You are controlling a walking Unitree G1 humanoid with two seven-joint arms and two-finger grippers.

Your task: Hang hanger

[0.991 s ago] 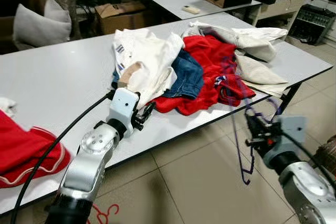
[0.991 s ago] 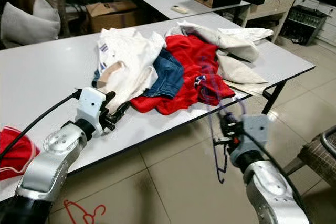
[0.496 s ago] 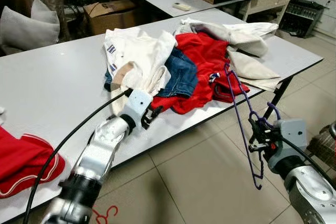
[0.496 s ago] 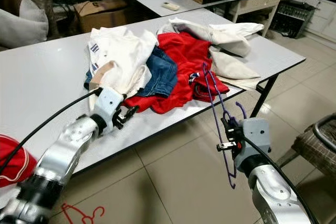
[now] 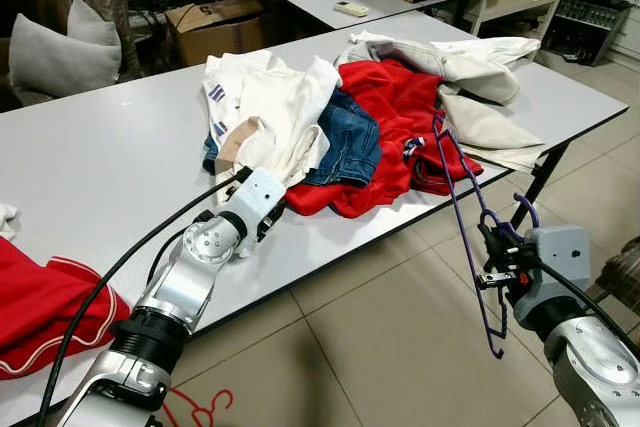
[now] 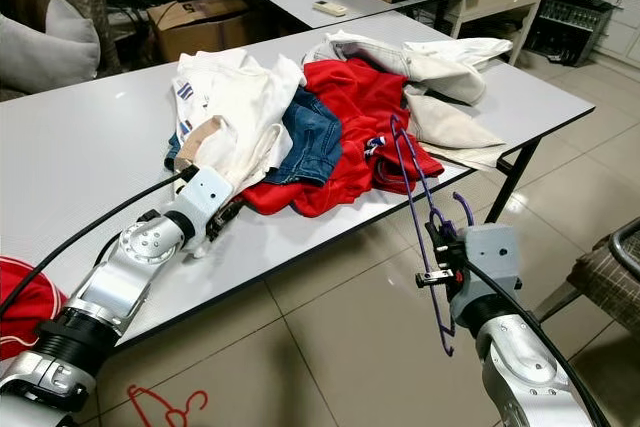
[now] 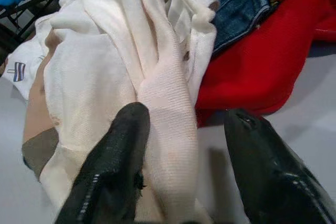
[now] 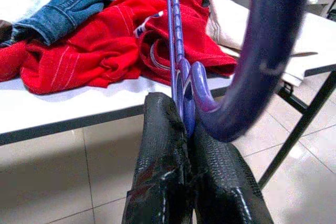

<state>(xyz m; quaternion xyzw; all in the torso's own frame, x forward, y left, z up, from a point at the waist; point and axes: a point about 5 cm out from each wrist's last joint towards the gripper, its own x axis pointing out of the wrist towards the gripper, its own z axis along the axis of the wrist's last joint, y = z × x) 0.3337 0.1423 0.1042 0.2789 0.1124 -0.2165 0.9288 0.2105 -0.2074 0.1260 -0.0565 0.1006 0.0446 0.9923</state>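
A purple wire hanger (image 8: 265,51) is held in the air in front of the table's edge on the right, one end reaching up in front of the red garment (image 5: 400,107). My right gripper (image 5: 497,265) is shut on its neck just below the hook, above the tiled floor. My left gripper (image 7: 184,129) is open low over the table. Its two black fingers (image 7: 126,145) straddle a fold of the white garment (image 5: 275,112) at the near edge of the clothes pile.
The grey table (image 5: 100,147) carries a pile of blue jeans (image 5: 355,142) and cream clothes (image 5: 470,67), and a red cloth (image 5: 40,297) at the near left. A red hanger (image 5: 200,409) lies on the floor. A box (image 5: 215,17) and a second table stand behind.
The view has shifted slightly. My left arm has dropped lower along the table, toward the white garment. The right gripper still holds the hanger, now a bit lower and further right.
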